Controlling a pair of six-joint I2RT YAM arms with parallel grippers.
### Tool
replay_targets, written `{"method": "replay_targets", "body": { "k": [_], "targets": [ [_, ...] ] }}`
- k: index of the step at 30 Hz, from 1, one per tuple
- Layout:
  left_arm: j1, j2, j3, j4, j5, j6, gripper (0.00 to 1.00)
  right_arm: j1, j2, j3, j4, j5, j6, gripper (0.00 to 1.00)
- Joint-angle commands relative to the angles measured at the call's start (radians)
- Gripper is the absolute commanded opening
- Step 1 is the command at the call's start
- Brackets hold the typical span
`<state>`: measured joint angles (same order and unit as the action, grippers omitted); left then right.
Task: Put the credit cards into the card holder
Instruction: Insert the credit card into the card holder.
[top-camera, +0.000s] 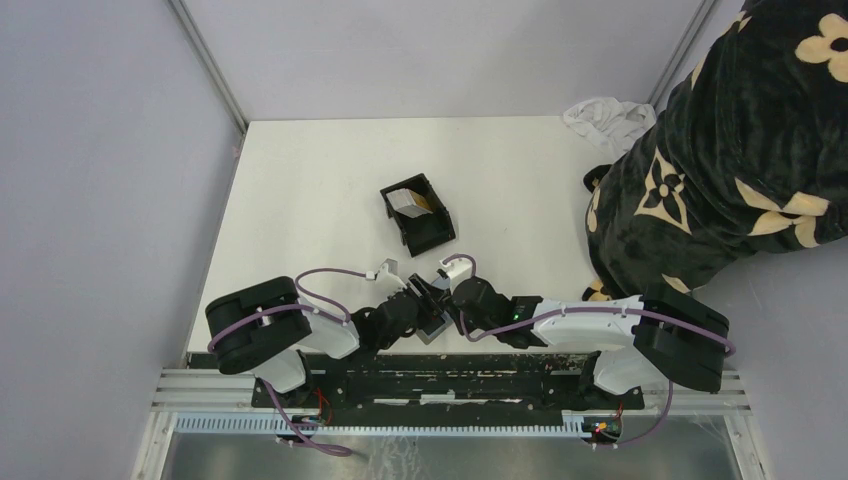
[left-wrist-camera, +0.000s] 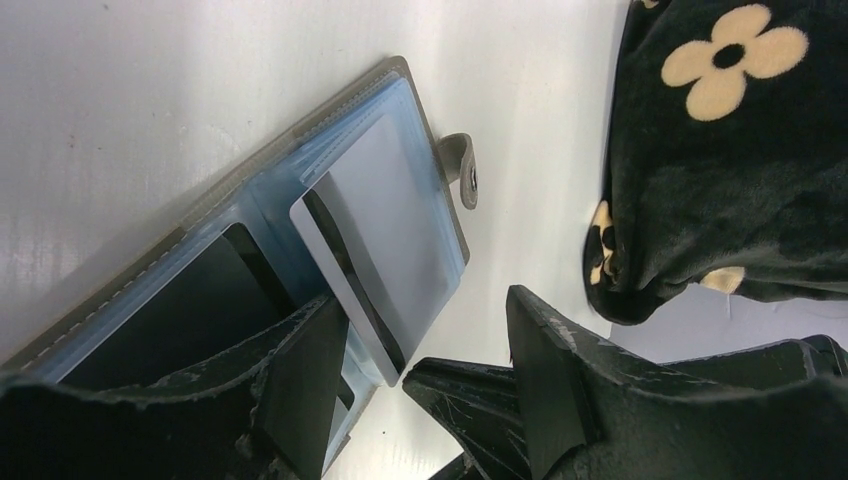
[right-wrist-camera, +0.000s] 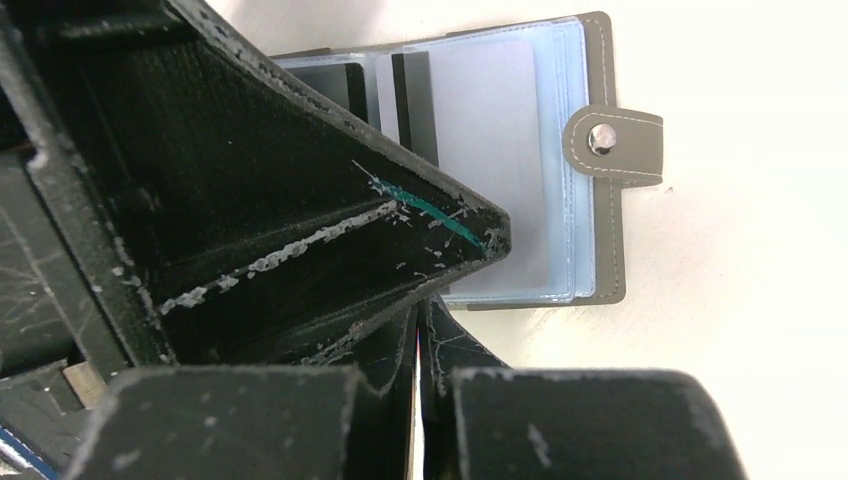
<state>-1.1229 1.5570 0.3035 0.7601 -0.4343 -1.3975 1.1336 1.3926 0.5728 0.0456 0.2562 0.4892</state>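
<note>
A grey snap-tab card holder (left-wrist-camera: 420, 110) with clear blue sleeves lies open on the white table, also in the right wrist view (right-wrist-camera: 600, 230). A silver-grey credit card (left-wrist-camera: 345, 275) sticks partway out of one sleeve, black stripe showing. My left gripper (left-wrist-camera: 420, 390) is open; one finger (left-wrist-camera: 300, 380) rests on the card holder's left half, the other hangs over bare table. My right gripper (right-wrist-camera: 418, 305) is shut, its tip right beside the card's free corner, nothing visibly held. From above, both grippers (top-camera: 408, 308) (top-camera: 442, 292) meet over the card holder (top-camera: 434, 331). Further credit cards (top-camera: 408, 201) lie in a black box (top-camera: 432, 233).
Black plush fabric with cream flowers (top-camera: 740, 150) fills the table's right side and appears in the left wrist view (left-wrist-camera: 720, 150). A crumpled white cloth (top-camera: 610, 115) lies at the back right. Grey walls border the table on the left and behind.
</note>
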Motion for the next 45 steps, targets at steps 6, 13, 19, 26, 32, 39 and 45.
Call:
{"method": "replay_targets", "body": {
  "k": [6,13,19,26,32,39,45],
  "targets": [
    [-0.010,0.011,-0.017,-0.022,0.073,-0.024,0.64,0.049,0.004,-0.007,0.218,0.012,0.040,0.01],
    [-0.009,0.017,-0.019,-0.011,0.085,-0.027,0.61,0.076,0.016,-0.013,0.256,0.026,0.037,0.01],
    [-0.009,0.025,-0.023,0.003,0.094,-0.037,0.61,0.077,0.050,-0.022,0.294,0.062,0.020,0.01],
    [-0.009,0.043,-0.038,0.031,0.101,-0.048,0.61,0.077,0.089,-0.011,0.312,0.120,-0.030,0.01],
    [-0.009,0.048,-0.043,0.043,0.101,-0.047,0.61,0.072,0.126,0.009,0.293,0.168,-0.050,0.01],
    [-0.009,0.057,-0.043,0.044,0.101,-0.047,0.61,0.064,0.158,0.003,0.296,0.213,-0.045,0.01],
    [-0.009,0.059,-0.053,0.056,0.099,-0.054,0.61,0.061,0.182,0.002,0.295,0.256,-0.047,0.01]
  ]
}}
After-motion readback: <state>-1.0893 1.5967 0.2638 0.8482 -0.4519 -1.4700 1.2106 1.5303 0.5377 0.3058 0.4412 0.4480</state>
